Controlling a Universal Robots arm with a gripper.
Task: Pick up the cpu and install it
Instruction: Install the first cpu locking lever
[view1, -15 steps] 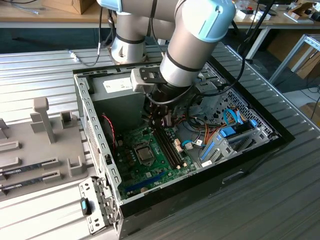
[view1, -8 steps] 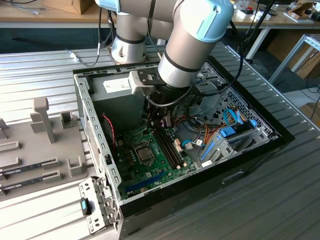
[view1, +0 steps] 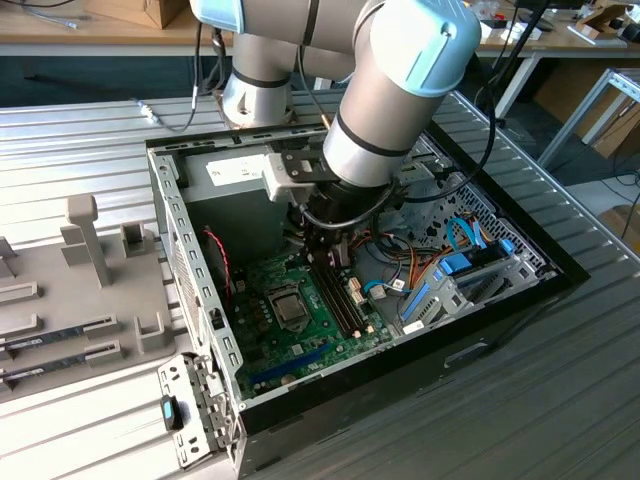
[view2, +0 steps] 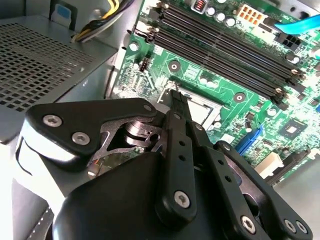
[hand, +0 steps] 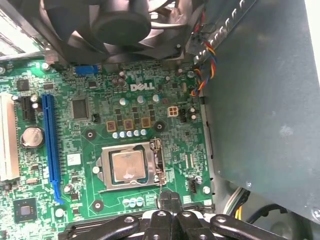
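Observation:
The cpu (hand: 128, 166) lies flat in the motherboard's socket, silver top up, with the metal frame (hand: 102, 170) around it and the thin lever (hand: 159, 165) along one side. It shows as a small grey square (view1: 290, 307) on the green board in the exterior view. In the second wrist view it (view2: 202, 109) peeks out past the fingertips. My gripper (hand: 169, 196) hangs inside the open computer case just beside the socket, its black fingers pressed together with nothing between them. It shows too in the other views as the gripper (view2: 177, 99) (view1: 328, 252), low over the board.
Black memory slots (view2: 225, 45) run beside the socket. A black fan (hand: 122, 22) and the case wall (hand: 260, 100) stand close by. The grey perforated box (view2: 35, 60) and blue cables (view1: 460, 262) fill the case. A grey fixture (view1: 85, 240) stands on the exterior view's left.

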